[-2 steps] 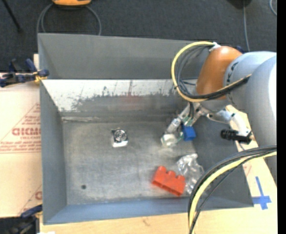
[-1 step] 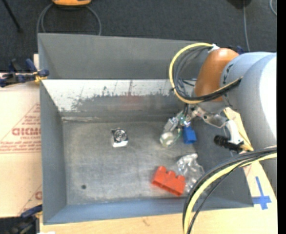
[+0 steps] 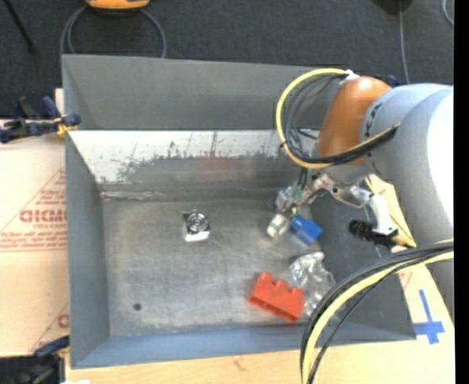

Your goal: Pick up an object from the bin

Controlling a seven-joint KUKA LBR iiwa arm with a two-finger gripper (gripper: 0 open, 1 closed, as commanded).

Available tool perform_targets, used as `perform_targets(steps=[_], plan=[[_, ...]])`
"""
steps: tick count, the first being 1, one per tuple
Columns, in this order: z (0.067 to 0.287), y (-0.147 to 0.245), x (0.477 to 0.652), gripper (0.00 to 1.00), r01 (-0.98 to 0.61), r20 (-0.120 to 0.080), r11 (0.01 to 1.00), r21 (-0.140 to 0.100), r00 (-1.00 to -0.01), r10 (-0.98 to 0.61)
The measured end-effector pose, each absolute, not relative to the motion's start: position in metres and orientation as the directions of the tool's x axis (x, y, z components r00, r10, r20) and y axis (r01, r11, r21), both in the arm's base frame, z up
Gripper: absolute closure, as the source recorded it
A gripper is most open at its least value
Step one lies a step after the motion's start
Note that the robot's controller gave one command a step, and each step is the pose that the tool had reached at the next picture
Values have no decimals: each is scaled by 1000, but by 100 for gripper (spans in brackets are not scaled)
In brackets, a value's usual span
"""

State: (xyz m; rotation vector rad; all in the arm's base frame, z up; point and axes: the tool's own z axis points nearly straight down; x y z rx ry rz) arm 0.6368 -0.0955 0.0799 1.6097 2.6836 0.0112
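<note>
While the gripper (image 3: pixel 292 205) — open or closed, we cannot tell — hovers beyond the red brick (image 3: pixel 277 296), we judge the blue block (image 3: pixel 305 230) there light, rigid; pinch its flat sides.

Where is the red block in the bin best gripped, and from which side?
Probably from straight above, across the short width of the red block, at its middle or left half. Its long sides look straight and parallel, and the clear plastic piece crowds its right end.
</note>
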Motion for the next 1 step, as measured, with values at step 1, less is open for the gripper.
perform_targets(steps=[1], plan=[[200, -97, 640, 100, 879, -8, 477, 9, -477, 879]])
